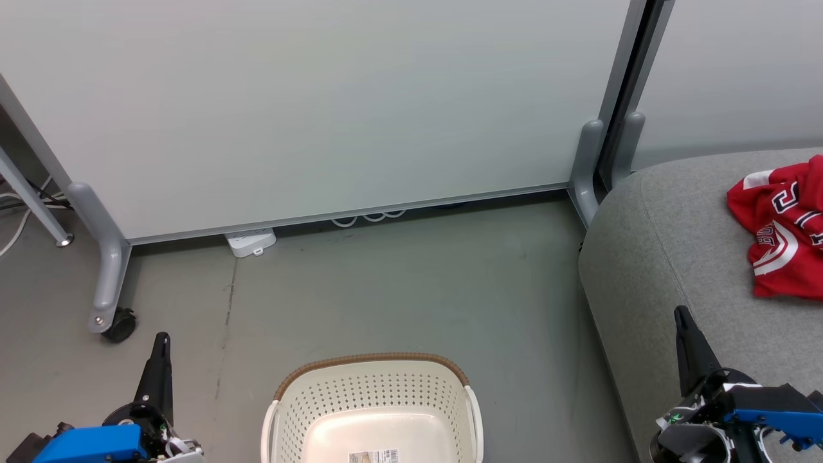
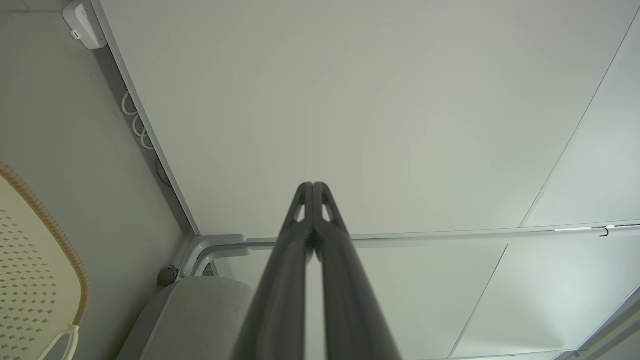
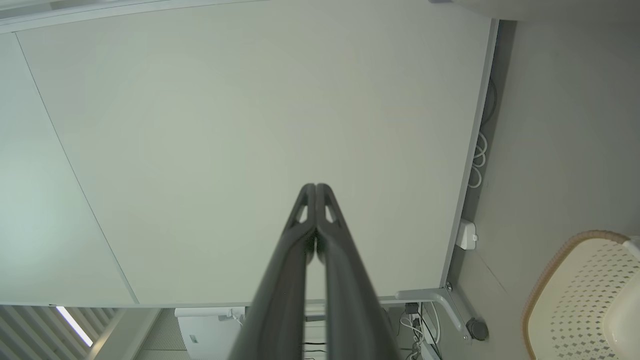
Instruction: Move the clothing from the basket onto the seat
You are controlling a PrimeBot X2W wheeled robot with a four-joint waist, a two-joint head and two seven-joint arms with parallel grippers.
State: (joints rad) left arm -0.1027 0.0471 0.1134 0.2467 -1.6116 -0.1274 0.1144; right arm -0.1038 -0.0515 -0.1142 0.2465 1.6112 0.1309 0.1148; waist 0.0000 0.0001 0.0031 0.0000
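Clothing (image 1: pixel 781 225): red garment with white trim and dark outlined lettering. It lies crumpled on top of the seat at the right edge of my head view. Part of it runs out of frame, so I cannot tell whether it is one piece or more.
Seat (image 1: pixel 662 257): big grey cushion just to the right of the basket, rounded corner toward it. The clothing sits well in from that corner, so I judge it safe from sliding off.
Basket (image 1: pixel 373 355): cream, perforated, brown rim, on the floor (image 1: pixel 398 283) between my arms. What I see of its bottom is bare except for a sticker (image 1: pixel 373 456). Its near end is cut off by the frame.
Right claw (image 1: pixel 680 313): fingers pressed together, gripping nothing. It points up in front of the near part of the seat, apart from the clothing.
Left claw (image 1: pixel 161 337): fingers together too, nothing between them. It is over the floor left of the basket, not touching it.
Reading: two closed, empty claws flanking the basket look like a rest pose, with the clothing still left to carry.
Progress: probably not started yet. The hidden near end of the basket needs a look first.
Backdrop: pale partition panel (image 1: pixel 321 96) on a castor (image 1: pixel 119 325), with a white power box (image 1: pixel 251 242) at its foot.
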